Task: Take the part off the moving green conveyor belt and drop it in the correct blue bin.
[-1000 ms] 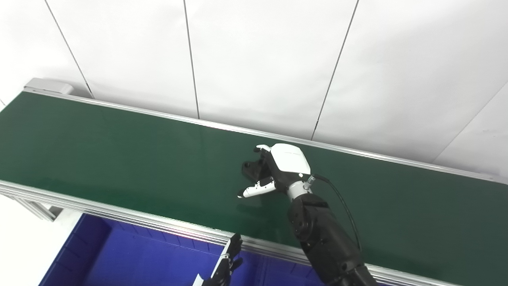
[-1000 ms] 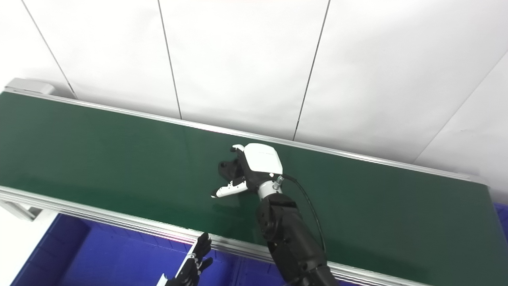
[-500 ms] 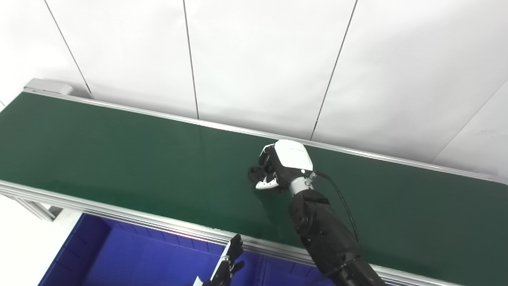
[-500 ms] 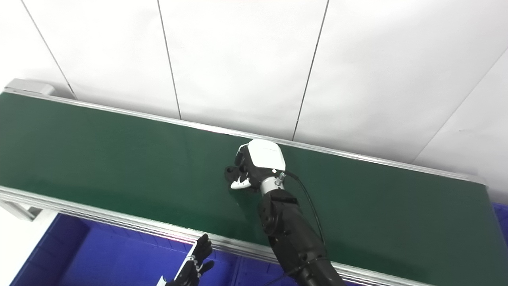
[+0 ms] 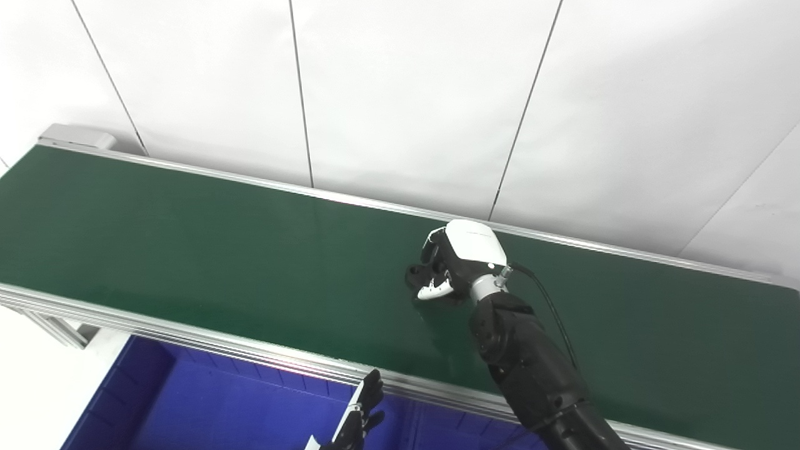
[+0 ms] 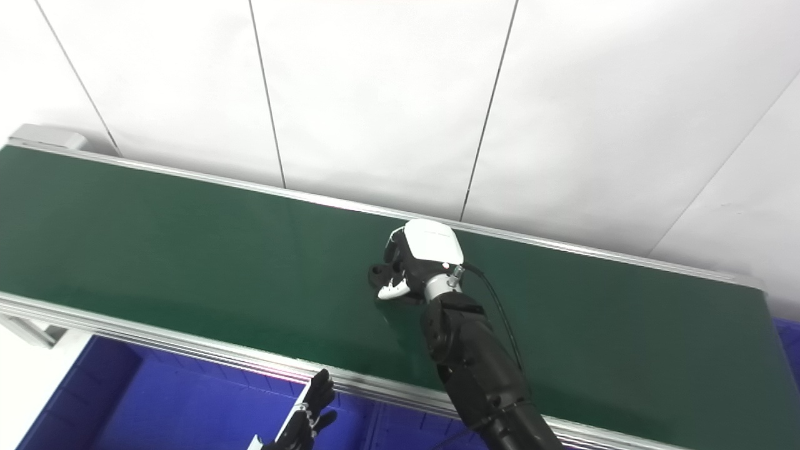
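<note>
Left eye view: The right hand (image 5: 459, 262) rests on the green conveyor belt (image 5: 187, 250), close to its far aluminium rail (image 5: 250, 178). Its fingers are curled down over a small black part (image 5: 415, 275), and the white-tipped thumb (image 5: 435, 290) presses in from the near side, so the hand is closed around the part. The part lies at belt level; whether it is lifted clear of the surface cannot be told. The black forearm (image 5: 531, 369) runs from the lower right edge up to the wrist, with a black cable (image 5: 550, 306) looping beside it. The left hand (image 5: 356, 419) shows only its dark fingertips at the bottom edge, above the blue bin (image 5: 187, 400) that sits below the belt's near rail; the fingers appear spread, holding nothing.

Right eye view: The same arrangement appears. The right hand (image 6: 420, 262) grips the black part (image 6: 379, 272) on the conveyor belt (image 6: 156, 237), with the part protruding to the left of the fingers. The left hand (image 6: 309, 422) is near the bottom edge over the blue bin (image 6: 125, 400), fingers apart and empty. A second patch of blue (image 6: 789, 337) is visible at the right edge beyond the belt end. White wall panels (image 6: 375, 94) stand behind the belt.
</note>
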Controlling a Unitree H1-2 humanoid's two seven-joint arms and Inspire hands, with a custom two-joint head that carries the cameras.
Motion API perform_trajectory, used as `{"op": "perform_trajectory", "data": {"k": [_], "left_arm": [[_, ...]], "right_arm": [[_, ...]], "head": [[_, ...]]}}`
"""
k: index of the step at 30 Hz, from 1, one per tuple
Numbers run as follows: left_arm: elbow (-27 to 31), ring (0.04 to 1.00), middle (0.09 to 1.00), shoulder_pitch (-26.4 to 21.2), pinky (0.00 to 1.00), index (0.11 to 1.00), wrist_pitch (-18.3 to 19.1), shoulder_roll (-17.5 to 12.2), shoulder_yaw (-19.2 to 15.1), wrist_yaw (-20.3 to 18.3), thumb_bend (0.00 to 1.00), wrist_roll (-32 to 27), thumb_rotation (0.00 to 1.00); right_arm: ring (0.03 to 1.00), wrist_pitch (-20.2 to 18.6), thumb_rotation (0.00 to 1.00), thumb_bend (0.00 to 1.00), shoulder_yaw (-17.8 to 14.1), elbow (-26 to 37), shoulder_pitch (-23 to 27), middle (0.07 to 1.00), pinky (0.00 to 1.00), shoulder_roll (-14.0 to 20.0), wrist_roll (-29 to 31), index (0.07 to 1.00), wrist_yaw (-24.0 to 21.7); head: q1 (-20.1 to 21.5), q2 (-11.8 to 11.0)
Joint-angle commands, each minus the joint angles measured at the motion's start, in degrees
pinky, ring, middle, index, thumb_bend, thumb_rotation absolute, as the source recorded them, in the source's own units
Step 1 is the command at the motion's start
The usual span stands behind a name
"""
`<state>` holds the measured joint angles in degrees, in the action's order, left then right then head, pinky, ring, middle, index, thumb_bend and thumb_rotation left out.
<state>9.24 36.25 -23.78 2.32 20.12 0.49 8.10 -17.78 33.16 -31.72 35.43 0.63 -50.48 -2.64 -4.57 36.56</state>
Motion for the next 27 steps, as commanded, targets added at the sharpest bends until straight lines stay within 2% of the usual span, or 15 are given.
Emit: {"op": "perform_trajectory", "data": {"k": [1,6,10,16,20,23,27], "left_arm": [[1.5,0.983,1.0,1.2,0.93,1.0,-1.0,3.5,2.9,0.4,0.82,0.3,0.9],[2.0,0.991,1.0,1.4,0.95,1.0,-0.8,3.6,3.1,0.3,0.79,0.0,0.9],[2.8,0.988,1.0,1.7,0.94,1.0,0.0,3.6,3.1,0.3,0.78,0.0,0.9],[4.1,0.999,1.0,1.7,0.97,1.0,1.3,2.9,2.9,-0.1,0.78,-0.9,0.91],[5.7,1.0,1.0,1.5,0.99,1.0,2.7,2.1,2.5,-0.6,0.8,-1.9,0.91],[7.0,1.0,1.0,1.6,1.0,1.0,3.7,1.3,2.1,-1.0,0.83,-3.3,0.9],[8.9,1.0,1.0,1.6,1.0,1.0,4.7,0.0,1.4,-1.7,0.81,-4.6,0.94]], "right_arm": [[0.382,-2.6,0.0,0.51,0.5,1.3,-0.6,0.485,0.26,0.3,-0.2,0.541,-2.3],[0.396,-1.2,0.0,0.52,0.0,11.7,-2.4,0.492,0.27,2.0,0.2,0.517,-3.4],[0.389,-2.3,0.0,0.51,-1.2,22.3,-4.1,0.51,0.31,3.0,0.6,0.525,-7.3],[0.378,-3.2,0.0,0.51,-2.8,36.2,-6.6,0.48,0.31,4.7,-0.2,0.543,-12.1],[0.37,-6.4,0.0,0.51,-3.8,45.7,-8.4,0.468,0.29,5.4,-2.3,0.549,-17.2],[0.37,-6.9,0.0,0.51,-4.3,49.9,-9.9,0.46,0.28,5.4,-3.7,0.545,-19.3],[0.381,-6.8,0.0,0.51,-4.8,55.7,-12.5,0.473,0.3,5.4,-6.4,0.54,-22.0]], "head": [[0.0,0.0],[0.9,0.5],[1.9,0.9],[3.5,1.9],[5.9,3.5],[8.1,4.7],[12.5,6.7]]}}
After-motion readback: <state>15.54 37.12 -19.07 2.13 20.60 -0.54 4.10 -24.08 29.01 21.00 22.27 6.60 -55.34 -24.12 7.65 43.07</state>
